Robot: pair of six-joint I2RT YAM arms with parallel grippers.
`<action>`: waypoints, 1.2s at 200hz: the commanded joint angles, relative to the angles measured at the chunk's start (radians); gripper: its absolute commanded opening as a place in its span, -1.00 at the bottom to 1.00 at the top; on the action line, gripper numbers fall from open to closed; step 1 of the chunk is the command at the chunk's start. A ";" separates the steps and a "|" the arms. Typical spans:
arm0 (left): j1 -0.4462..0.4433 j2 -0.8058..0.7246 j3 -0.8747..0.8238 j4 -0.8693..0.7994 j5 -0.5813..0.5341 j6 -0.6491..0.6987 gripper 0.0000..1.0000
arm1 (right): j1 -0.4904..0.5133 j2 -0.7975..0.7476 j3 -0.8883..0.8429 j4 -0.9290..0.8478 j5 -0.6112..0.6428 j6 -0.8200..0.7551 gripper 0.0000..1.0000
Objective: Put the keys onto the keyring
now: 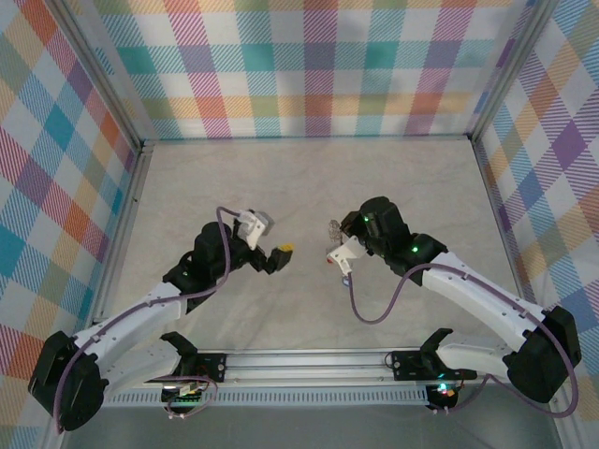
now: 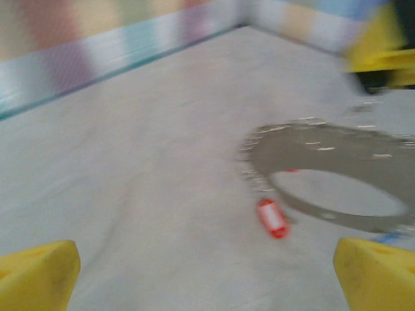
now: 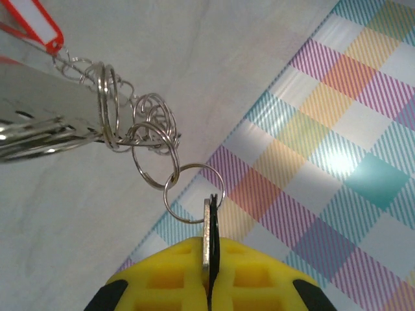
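Top view: bright, even overhead light, sharp; faint soft shadows on the pale tabletop [image 1: 309, 187]. Left wrist view: heavy motion blur, silvery loop keyring [image 2: 324, 150] smeared. Right wrist view: thin metal chain [image 3: 152, 146] and edge-on black-headed metal key [image 3: 208, 233] crisp; white glare on the checked wall [image 3: 337, 159].

The top view looks down on the whole counter [image 1: 309, 187] from behind; both wrist cameras sit close, sharing the keyring [image 2: 292, 146].
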 commanded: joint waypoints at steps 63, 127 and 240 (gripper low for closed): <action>0.163 -0.181 -0.005 -0.297 -0.565 -0.490 1.00 | 0.069 0.067 0.217 -0.108 -0.117 0.203 -1.00; 0.219 -0.089 0.066 -0.470 -0.619 -0.508 1.00 | 0.215 0.267 0.398 -0.129 -0.344 0.889 -1.00; 0.269 -0.120 0.039 -0.455 -0.602 -0.435 1.00 | 0.195 0.500 0.286 -0.095 -0.308 1.158 -1.00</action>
